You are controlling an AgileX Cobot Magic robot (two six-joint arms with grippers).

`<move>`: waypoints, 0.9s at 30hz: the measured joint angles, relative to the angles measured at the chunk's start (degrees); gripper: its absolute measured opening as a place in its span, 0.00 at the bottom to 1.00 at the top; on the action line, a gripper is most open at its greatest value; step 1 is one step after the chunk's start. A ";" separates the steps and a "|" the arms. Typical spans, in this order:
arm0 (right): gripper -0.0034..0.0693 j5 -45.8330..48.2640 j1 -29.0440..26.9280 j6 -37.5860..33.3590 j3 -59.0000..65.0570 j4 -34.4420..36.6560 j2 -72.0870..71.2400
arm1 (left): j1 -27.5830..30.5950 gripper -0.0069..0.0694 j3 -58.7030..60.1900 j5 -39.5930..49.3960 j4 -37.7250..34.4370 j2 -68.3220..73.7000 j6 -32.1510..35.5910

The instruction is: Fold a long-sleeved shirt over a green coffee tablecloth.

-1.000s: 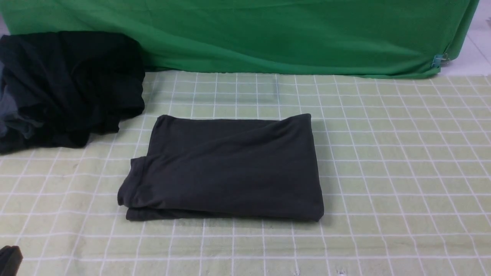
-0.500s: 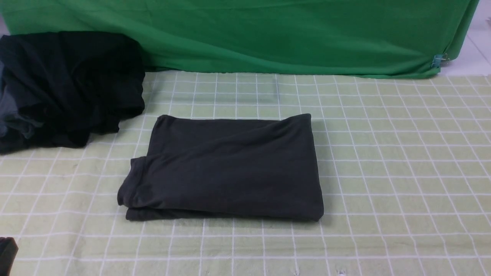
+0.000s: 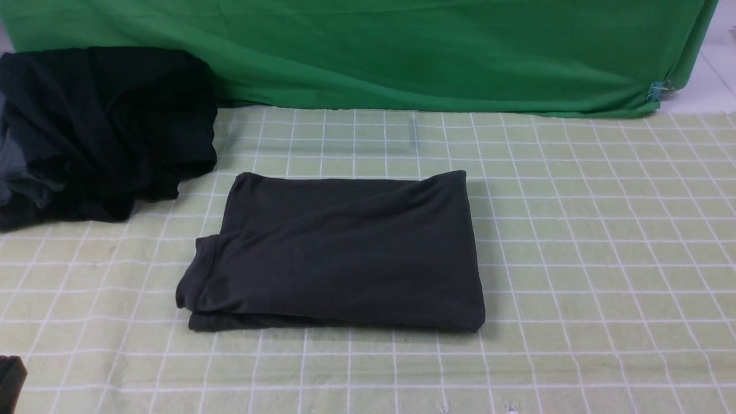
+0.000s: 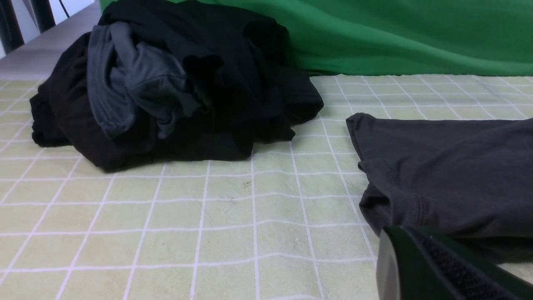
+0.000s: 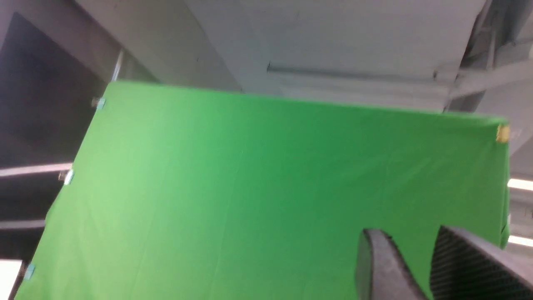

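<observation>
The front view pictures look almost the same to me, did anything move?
Only a little: the dark left tool at the near left corner rose slightly in the picture. The folded long-sleeved shirt, the green coffee tablecloth and the pile of black and grey clothes stayed put.

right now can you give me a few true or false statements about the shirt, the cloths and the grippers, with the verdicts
1. The long-sleeved shirt lies folded into a compact rectangle on the green coffee tablecloth. True.
2. The shirt's white chest print faces up. False: only plain charcoal fabric shows.
3. A pile of black and grey garments sits to the robot's left of the shirt, apart from it. True.
4. The right gripper is clamped on the shirt. False: it points up at the plain deep-green cloth, with a gap between its fingers and nothing in them.
5. The left gripper holds a shirt edge. False: it is shut, near the shirt but gripping nothing.
</observation>
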 joint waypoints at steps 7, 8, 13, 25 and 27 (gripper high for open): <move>0.33 12.84 -15.50 -1.41 6.39 0.00 0.11 | 0.00 0.09 0.00 0.00 0.00 0.00 0.13; 0.33 13.50 -18.40 -1.41 8.84 0.00 0.17 | 0.00 0.09 0.00 0.00 0.00 0.00 0.13; 0.34 14.96 -26.37 -1.14 20.40 0.00 0.23 | 0.00 0.09 0.00 0.00 0.00 0.00 0.13; 0.37 20.42 -27.95 3.10 27.60 0.00 0.26 | 0.00 0.10 0.00 -0.12 0.00 -0.06 0.13; 0.37 20.42 -27.95 3.21 27.60 0.00 0.26 | 0.00 0.10 0.00 -0.16 0.00 -0.06 0.08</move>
